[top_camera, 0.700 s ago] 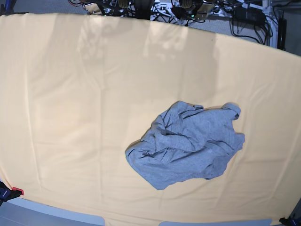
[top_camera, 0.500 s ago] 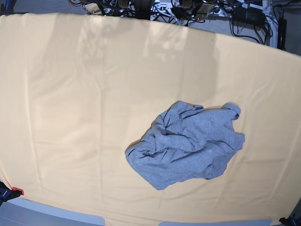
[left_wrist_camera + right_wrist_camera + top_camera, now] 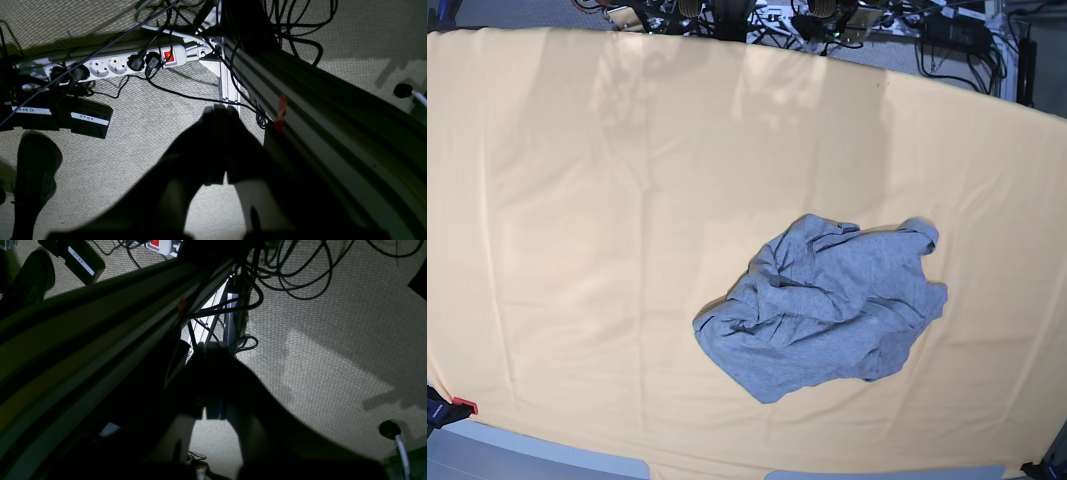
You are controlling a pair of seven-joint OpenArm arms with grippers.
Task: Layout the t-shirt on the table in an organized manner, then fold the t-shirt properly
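Observation:
The grey t-shirt (image 3: 827,305) lies crumpled in a heap on the pale yellow-orange table (image 3: 577,250), right of centre and toward the near edge; no lettering shows. Parts of both arms appear at the top of the base view. My left gripper (image 3: 218,111) hangs below the table's level over the carpet, its dark jaws shut with nothing between them. Beside the table's frame my right gripper (image 3: 213,348) is likewise shut and holds nothing, over the carpeted floor.
A white power strip (image 3: 110,65) with plugs and black cables lies on the carpet under the table, next to an aluminium frame rail (image 3: 300,110). Cables and equipment (image 3: 827,20) crowd the floor beyond the table's far edge. A red clamp (image 3: 462,405) sits at the near left corner.

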